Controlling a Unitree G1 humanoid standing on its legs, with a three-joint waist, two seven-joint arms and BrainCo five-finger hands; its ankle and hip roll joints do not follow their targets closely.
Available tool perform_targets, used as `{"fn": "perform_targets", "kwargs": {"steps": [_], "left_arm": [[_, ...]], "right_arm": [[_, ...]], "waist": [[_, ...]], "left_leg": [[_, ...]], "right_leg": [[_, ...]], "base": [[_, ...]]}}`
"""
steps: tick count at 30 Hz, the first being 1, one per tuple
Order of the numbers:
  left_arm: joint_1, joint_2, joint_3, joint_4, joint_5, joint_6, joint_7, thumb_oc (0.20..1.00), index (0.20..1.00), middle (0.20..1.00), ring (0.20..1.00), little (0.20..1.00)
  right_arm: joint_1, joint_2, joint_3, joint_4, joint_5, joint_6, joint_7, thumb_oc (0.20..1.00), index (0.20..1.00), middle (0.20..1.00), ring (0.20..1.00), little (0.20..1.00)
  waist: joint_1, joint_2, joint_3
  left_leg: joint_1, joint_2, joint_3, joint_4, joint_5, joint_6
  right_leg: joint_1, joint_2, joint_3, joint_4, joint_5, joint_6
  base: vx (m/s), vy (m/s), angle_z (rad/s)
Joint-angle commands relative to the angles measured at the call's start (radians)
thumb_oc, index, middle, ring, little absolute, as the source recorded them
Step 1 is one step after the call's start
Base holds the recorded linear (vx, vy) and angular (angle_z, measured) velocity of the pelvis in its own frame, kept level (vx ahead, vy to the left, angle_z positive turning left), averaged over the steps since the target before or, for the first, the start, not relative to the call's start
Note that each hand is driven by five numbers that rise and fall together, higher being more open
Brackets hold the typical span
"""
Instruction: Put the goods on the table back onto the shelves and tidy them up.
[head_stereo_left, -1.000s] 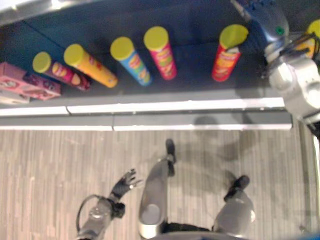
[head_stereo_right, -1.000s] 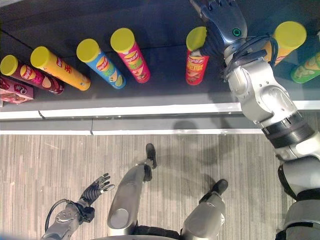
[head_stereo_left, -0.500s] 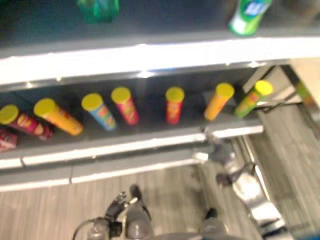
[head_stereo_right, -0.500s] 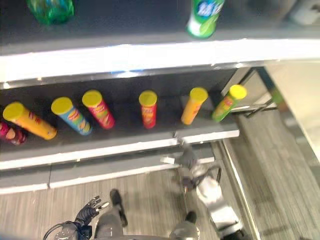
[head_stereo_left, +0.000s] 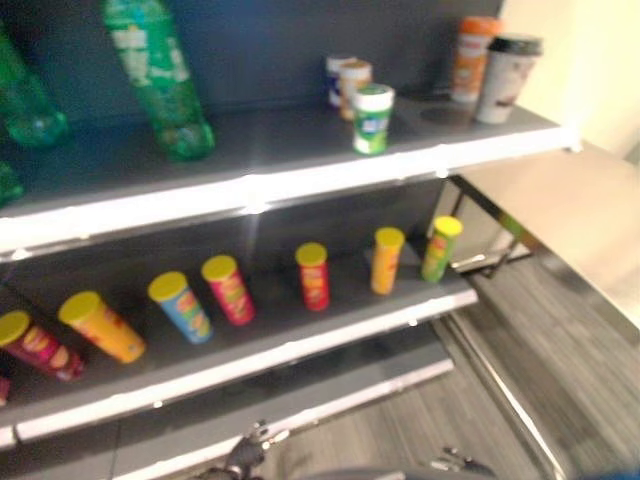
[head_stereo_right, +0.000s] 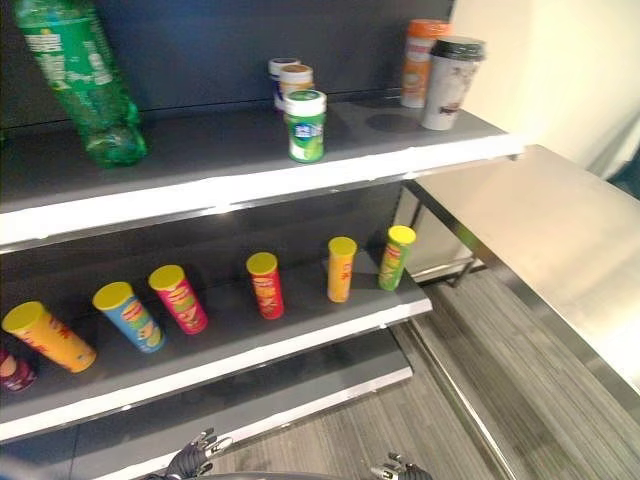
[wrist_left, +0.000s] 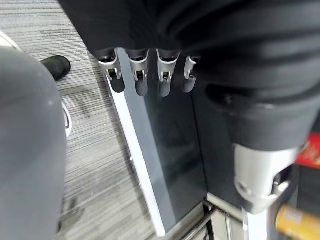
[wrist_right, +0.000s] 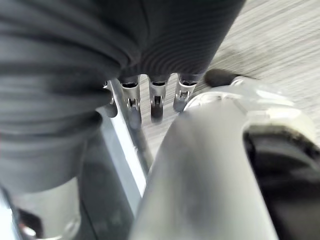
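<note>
At frame bottom, left hand (head_stereo_right: 192, 459) shows partly cut off.

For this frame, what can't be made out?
- Table: its far part is cut by the eye view's edge, so any goods there are unseen.
- Dark red can: cut by the edge.
- Left hand, right hand: nothing held.

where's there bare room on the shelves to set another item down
Upper shelf: a wide bare stretch between the green bottle and the small green can. Lower shelf: its front strip ahead of the chip tubes is bare. The tubes' row has gaps wide enough for another tube; the upper shelf's right end is crowded around the cups.
</note>
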Motion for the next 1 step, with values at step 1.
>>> {"fn": "perform_targets", "kwargs": {"steps": [1], "left_arm": [[-0.062,0.021,0.007,-0.003,-0.052,-0.03,-0.06,1.0,1.0,1.0,1.0,1.0]], "right_arm": [[-0.064,0.022,-0.005,-0.01,-0.002,-0.033,-0.021,1.0,1.0,1.0,1.0,1.0]], "waist": [[0.003,-0.001,0.042]], "left_leg": [[0.11,0.059,0.007,0.008,0.011,-0.071]], "right_leg": [[-0.076,-0.037,0.034,-0.023,0.21,0.0]], "base": [[0.0,0.0,0.0]]}}
